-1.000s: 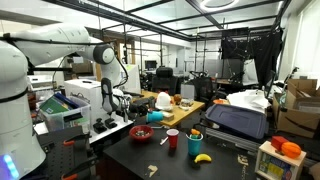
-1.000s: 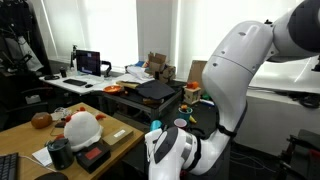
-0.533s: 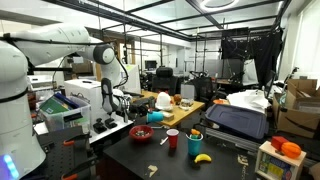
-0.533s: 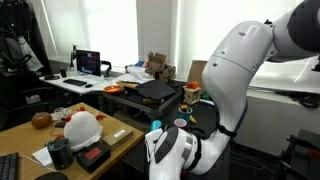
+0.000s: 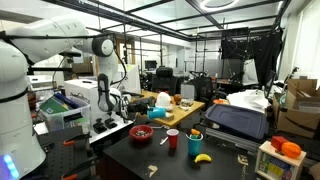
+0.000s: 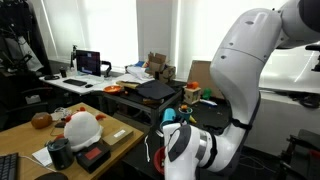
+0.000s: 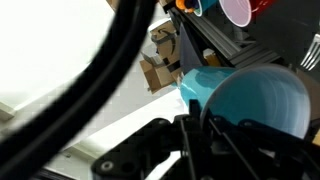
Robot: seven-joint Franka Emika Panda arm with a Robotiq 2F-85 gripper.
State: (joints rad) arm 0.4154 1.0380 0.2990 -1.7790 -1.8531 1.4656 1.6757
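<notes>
- Step in hand (judged): carrying. The gripper (image 7: 203, 126) has the teal cup (image 7: 250, 100) right at its fingertips, and in an exterior view the cup (image 6: 174, 117) hangs clear of the table beside the robot's white wrist.
- Jaws: the 2 dark fingers appear clenched on the near wall of the teal cup. Their tips are in shadow, so the exact contact cannot be made out.
- Position of the teal cup: in the air, tilted so that its mouth faces the wrist camera, above the near end of the black table (image 5: 232, 160).
- Contents of the teal cup: the wrist view shows only a smooth teal inside, with nothing in it.
- Other containers on the table:
  - 1 red bowl (image 5: 143, 133) with small greyish pieces lying in it.
  - 1 red cup (image 5: 172, 139), upright; its inside looks bare in the wrist view.
  - 1 blue cup (image 5: 195, 143), just beside the red cup, with something orange showing at its top.
- A banana (image 5: 203, 157) lies loose on the table near the blue cup, in no container.
- Next move (judged): it calls for a steady grip and a levelled cup, with a path that stays clear of the red bowl and the 2 standing cups.
</notes>
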